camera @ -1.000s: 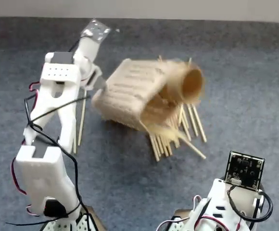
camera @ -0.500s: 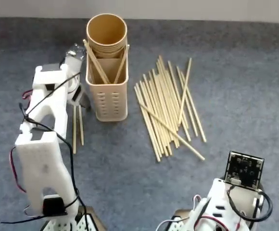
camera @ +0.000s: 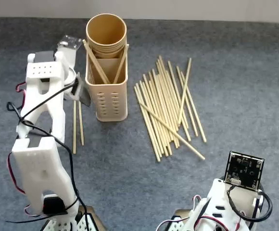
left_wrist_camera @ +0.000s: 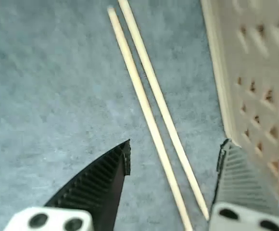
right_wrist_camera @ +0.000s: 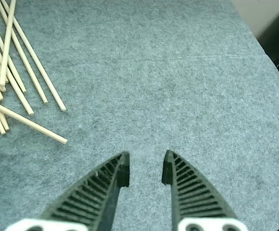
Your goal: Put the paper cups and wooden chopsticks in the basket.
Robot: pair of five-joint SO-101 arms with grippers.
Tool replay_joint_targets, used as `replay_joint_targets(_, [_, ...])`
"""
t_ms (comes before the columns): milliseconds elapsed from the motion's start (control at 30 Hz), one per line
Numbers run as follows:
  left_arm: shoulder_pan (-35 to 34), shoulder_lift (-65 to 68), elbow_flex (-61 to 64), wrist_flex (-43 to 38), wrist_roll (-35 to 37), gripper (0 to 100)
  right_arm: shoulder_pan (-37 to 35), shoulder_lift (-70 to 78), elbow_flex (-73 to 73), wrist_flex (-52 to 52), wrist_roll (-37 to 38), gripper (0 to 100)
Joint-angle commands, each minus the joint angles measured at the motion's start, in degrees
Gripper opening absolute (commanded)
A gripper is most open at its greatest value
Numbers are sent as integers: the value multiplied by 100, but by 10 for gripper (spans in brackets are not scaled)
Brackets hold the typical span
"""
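Task partly done, judging by the layout. Far and left of centre on the grey felt-covered desk (camera: 235, 57), upright: a cream perforated plastic basket (camera: 109, 94). Nested in its far compartment, a stack of tan paper cups (camera: 106, 31). Leaning crosswise in the near compartment, two slanted wooden chopsticks (camera: 97, 65), propped against the rim and too long to drop fully inside.

Not yet in: a loose fan of pale wooden chopsticks (camera: 168, 108) lying flat to the right of the basket, with one laid diagonally across the rest. Also a parallel pair of wooden chopsticks (camera: 77, 127) just left of the basket, side by side on the desk.

Left end effector (left_wrist_camera: 174, 147): wide open, gripping nothing, low over that pair with one jaw on either side. Right-hand jaw close beside the basket wall, contact impossible to judge. Likely placed so as to close on both sticks at once. Little room next to the wall, hence some risk of nudging the basket.

Right end effector (right_wrist_camera: 145, 166): slightly parted, empty, poised over bare desk at near right, ends of the loose fan off to its left. Probably parked there to leave the left arm room.
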Motion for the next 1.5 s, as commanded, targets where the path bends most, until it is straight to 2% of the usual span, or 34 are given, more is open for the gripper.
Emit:
replay_joint_targets(0, [40,224,57,-114,299,305,22,-40,4,-84,35,130])
replay_joint_targets(200, [-4,1253,22,-598,501,287,22,-40,4,-84,35,130])
replay_joint_targets(267, [-57,1473,-40,-651,519,217,22,-40,4,-84,35,130])
replay_joint_targets(400, [-84,1613,-567,-290,492,8,22,-40,13,-84,44,130])
replay_joint_targets(700, [-233,1851,-1692,563,492,5,22,-40,22,-84,44,130])
replay_joint_targets(933, [-523,1851,-4347,1749,501,5,22,-40,22,-84,44,130])
replay_joint_targets(1033, [-505,1824,-5622,1785,519,4,22,-40,13,-84,44,130])
replay_joint_targets(1167, [-154,1692,-7486,1547,519,4,22,-40,13,-84,44,130])
replay_joint_targets(1467, [1473,470,-7345,712,527,4,22,-40,13,-84,44,130])
